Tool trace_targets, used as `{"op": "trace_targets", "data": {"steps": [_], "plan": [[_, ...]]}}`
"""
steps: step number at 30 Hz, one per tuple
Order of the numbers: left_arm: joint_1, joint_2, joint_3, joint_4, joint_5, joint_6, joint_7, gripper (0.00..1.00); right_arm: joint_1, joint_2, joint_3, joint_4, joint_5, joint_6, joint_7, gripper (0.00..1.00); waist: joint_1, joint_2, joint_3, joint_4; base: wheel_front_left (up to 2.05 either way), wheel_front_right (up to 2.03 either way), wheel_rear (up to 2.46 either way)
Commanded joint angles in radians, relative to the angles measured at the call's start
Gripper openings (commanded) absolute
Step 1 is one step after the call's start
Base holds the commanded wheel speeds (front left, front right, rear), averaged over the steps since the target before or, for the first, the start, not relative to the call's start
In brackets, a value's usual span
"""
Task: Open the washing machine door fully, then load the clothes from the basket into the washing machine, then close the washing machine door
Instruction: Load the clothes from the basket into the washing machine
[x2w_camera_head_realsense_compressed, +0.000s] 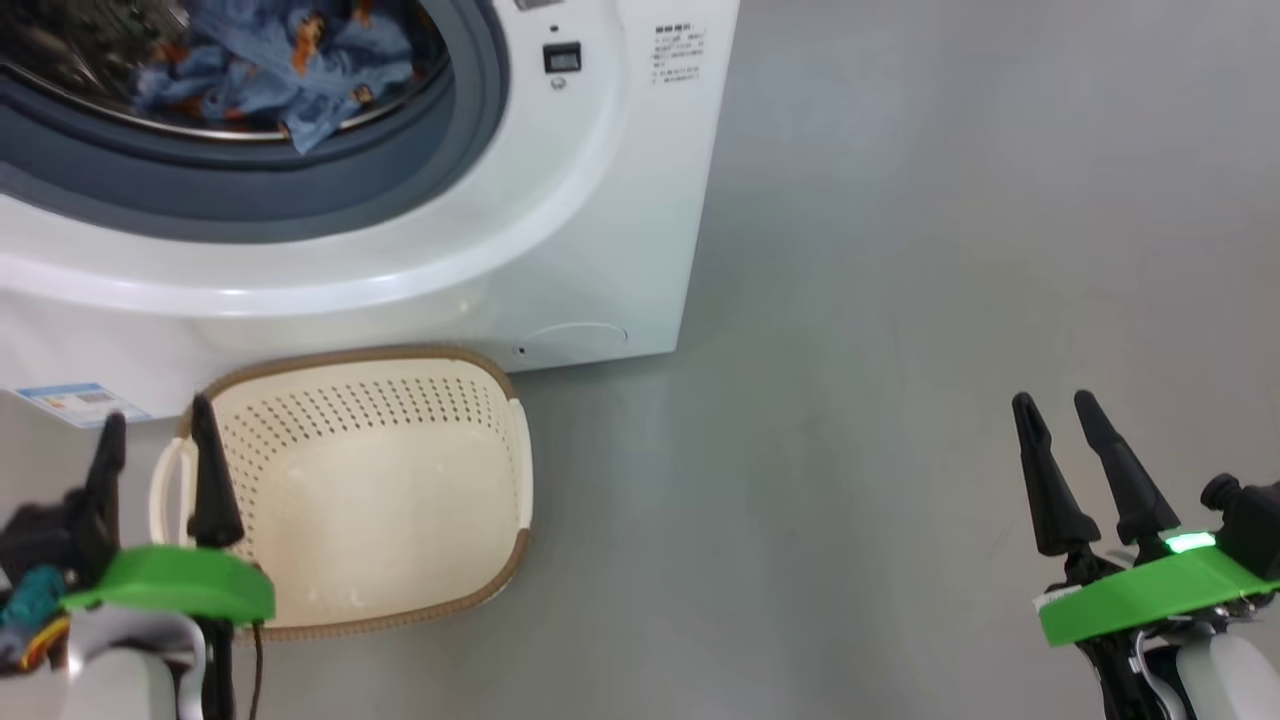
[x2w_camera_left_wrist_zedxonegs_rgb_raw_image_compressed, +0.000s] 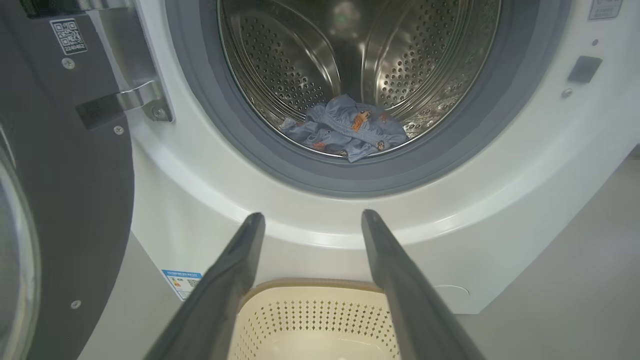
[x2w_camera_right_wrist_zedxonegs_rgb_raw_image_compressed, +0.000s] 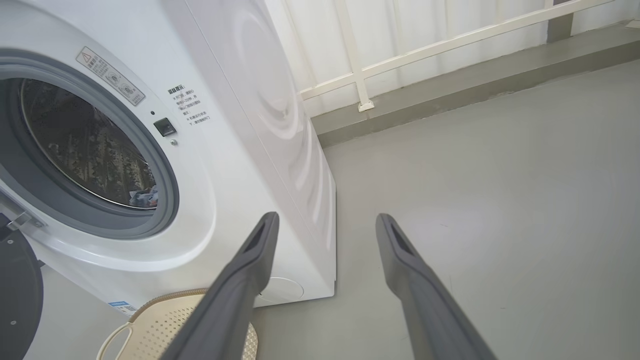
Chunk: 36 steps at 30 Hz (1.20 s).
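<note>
Closing the door (x2w_camera_left_wrist_zedxonegs_rgb_raw_image_compressed: 75, 200) comes next, we judge; the left hand (x2w_camera_head_realsense_compressed: 159, 412) and right hand (x2w_camera_head_realsense_compressed: 1053, 400) gape empty, so we push it steadily, watching the clothes (x2w_camera_left_wrist_zedxonegs_rgb_raw_image_compressed: 345, 130) by the seal (x2w_camera_left_wrist_zedxonegs_rgb_raw_image_compressed: 320, 175).

The washing machine door (x2w_camera_left_wrist_zedxonegs_rgb_raw_image_compressed: 75, 200) runs off the left edge.

The head camera looks steeply down on the basket (x2w_camera_head_realsense_compressed: 380, 420) and the washing machine (x2w_camera_head_realsense_compressed: 620, 200) front. The left wrist camera, close in above the basket, faces straight into the drum (x2w_camera_left_wrist_zedxonegs_rgb_raw_image_compressed: 280, 65). The right wrist camera, set farther right, views the machine obliquely across the floor (x2w_camera_right_wrist_zedxonegs_rgb_raw_image_compressed: 500, 200). All three share the drum opening and the basket.
</note>
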Motion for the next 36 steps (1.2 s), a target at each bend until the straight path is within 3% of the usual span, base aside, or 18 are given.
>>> {"op": "trace_targets", "data": {"steps": [1,21,36], "plan": [[0.04,0.019,0.026,-0.042,0.011,-0.002,-0.005,1.0,0.027,-0.021,0.015,-0.019,-0.006,0.002,-0.005,1.0,0.0,-0.0001,-0.036,0.01,0.0,0.0,0.0],[0.308,0.002,0.018,-0.178,-0.021,-0.003,-0.005,1.0,0.129,-0.051,-0.002,-0.005,-0.009,0.002,-0.005,1.0,0.0,-0.0001,-0.155,0.031,0.0,0.0,0.0],[0.331,0.001,0.018,-0.21,-0.052,0.009,-0.005,1.0,0.139,-0.047,-0.018,-0.014,-0.012,0.002,-0.005,1.0,0.0,-0.0001,-0.155,0.044,0.0,0.0,0.0]]}}
